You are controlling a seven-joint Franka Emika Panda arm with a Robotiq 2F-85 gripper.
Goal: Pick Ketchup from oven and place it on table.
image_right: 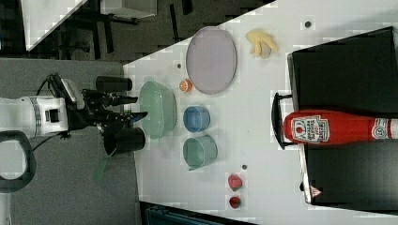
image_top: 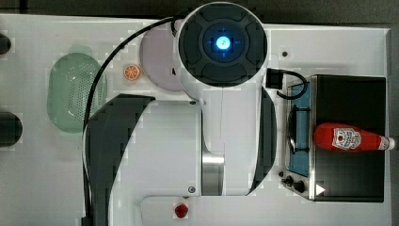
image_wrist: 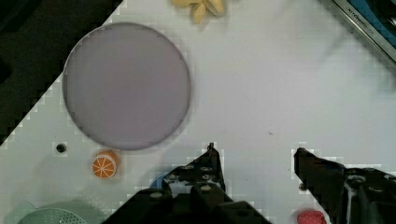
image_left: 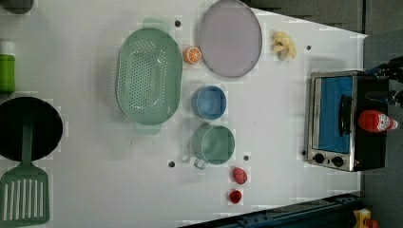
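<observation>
**Ketchup on the oven roof, pincer far off and empty**

The ketchup (image_top: 349,138) lies on its side on top of the oven (image_top: 348,179), at the right of the top view, cap toward the frame's right edge. The table (image_left: 95,180) around it carries bowls and a plate (image_wrist: 126,86). A likely risk: the round bottle could roll off the flat roof if nudged or pinched off-centre. The pincer (image_wrist: 254,156) hangs above the table near the plate, fingers moderately apart, holding and touching nothing.
</observation>
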